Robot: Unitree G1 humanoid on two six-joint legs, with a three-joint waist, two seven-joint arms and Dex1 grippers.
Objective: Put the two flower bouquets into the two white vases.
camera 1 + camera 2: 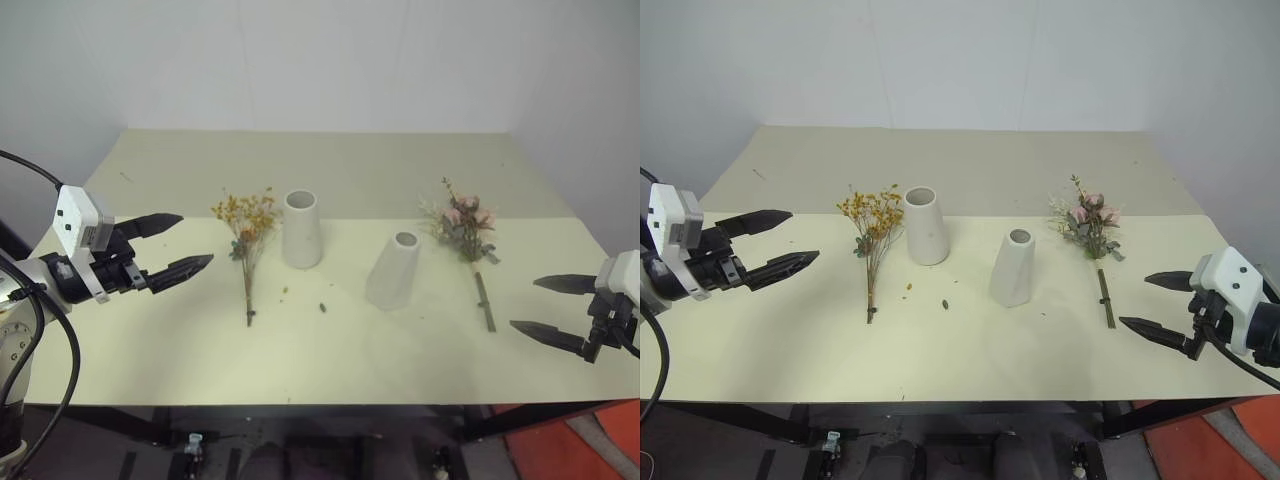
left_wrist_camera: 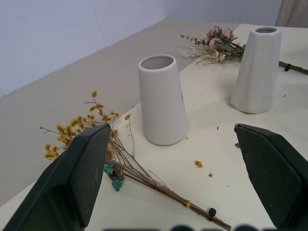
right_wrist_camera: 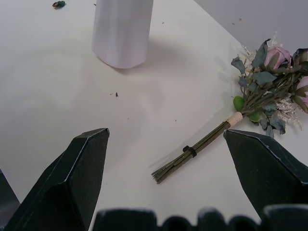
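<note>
Head pair: two eyes set high, looking forward and down over the whole table (image 1: pixel 330 350) — near-identical framing, slightly offset.
Left wrist: low and close, facing across the yellow bouquet (image 2: pixel 86 130) toward both vases.
Right wrist: close above the tabletop, angled down at the pink bouquet (image 3: pixel 260 91).
Shared: the farther vase (image 2: pixel 257 67) — its base also appears from the right wrist.

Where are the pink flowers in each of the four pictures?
Left eye view: pink rose bouquet lies right of centre, beside the right-hand white vase.
Right eye view: same spot, right of that vase.
Left wrist view: far behind, next to the same vase.
Right wrist view: blooms at the edge, stems running toward the middle.
Shared landmark: that vase.
</note>
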